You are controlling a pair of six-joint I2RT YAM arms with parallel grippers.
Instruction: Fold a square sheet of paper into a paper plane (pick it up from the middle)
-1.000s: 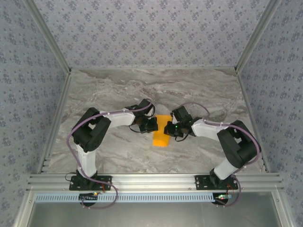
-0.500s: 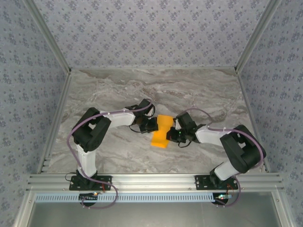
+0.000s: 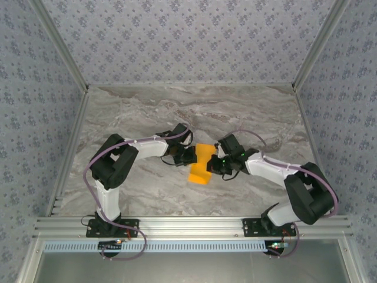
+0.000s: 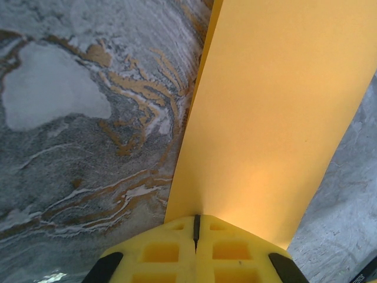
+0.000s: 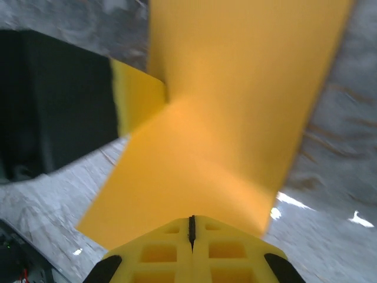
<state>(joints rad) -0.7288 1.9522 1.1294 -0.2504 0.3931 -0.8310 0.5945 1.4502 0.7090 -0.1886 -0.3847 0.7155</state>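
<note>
The square sheet of paper (image 3: pixel 201 165) is bright orange and hangs bent between the two grippers, just above the marble table at its middle. My left gripper (image 3: pixel 191 157) is shut on the sheet's left edge; in the left wrist view the paper (image 4: pixel 271 112) runs straight out from the closed yellow fingertips of the gripper (image 4: pixel 196 220). My right gripper (image 3: pixel 215 164) is shut on the right edge. In the right wrist view the paper (image 5: pixel 235 94) rises from the gripper (image 5: pixel 191 220) with a crease across it, and the left gripper's black body sits behind it.
The marble table (image 3: pixel 147 112) is walled by patterned panels on three sides, with an aluminium rail (image 3: pixel 188 224) along the near edge. Both arms reach inward and nearly meet at the centre. Bare marble lies behind the grippers and to both sides of them.
The right arm's elbow has swung outward to the right and its gripper has shifted and turned at the paper. The sheet's shape has changed, bulging wider and then narrowing. The left arm stayed put.
</note>
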